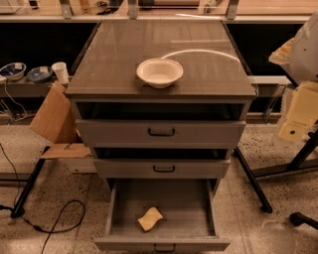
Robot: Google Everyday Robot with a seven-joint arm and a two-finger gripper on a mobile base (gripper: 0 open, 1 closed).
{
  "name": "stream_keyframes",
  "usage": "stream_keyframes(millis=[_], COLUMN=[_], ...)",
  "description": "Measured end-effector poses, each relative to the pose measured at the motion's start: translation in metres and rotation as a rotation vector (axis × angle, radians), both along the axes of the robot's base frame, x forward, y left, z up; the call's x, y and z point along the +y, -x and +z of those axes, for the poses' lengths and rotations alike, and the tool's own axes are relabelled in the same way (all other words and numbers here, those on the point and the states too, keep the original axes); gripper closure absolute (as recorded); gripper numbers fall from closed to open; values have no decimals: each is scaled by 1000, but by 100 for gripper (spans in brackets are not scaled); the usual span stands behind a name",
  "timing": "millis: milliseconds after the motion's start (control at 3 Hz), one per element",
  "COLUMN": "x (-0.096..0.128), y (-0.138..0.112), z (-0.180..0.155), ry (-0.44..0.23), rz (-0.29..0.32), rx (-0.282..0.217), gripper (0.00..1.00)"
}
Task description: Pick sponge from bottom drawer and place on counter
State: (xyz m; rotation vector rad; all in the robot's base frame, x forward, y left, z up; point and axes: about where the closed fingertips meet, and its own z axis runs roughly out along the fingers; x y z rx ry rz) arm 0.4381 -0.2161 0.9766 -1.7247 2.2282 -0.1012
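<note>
Speckled floor [278, 223], black cable [58, 219], cardboard [52, 116] left, wooden bench [268, 7] behind.

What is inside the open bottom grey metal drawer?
Only a pale yellow wavy sponge near the front; the drawer rear is hidden beneath the middle drawer. The gripper sits far right.

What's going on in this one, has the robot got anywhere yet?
Nothing is being handled yet. The bottom drawer stands open, and the sponge lies on its floor near the front. The robot's claw hangs at the right edge of the view, beside the cabinet and well away from the sponge. On the counter a white bowl sits near the front edge. The pick has not begun.
</note>
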Motion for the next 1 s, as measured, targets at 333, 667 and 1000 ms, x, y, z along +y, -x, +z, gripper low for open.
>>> stream_keyframes(millis=[333,667,1000], x=[2,23,65], y=[0,4,6], z=[1,-24,-83], ry=[0,-7,-43], rz=[4,66,188], rx=[-8,-16,-19], gripper=[0,0,0])
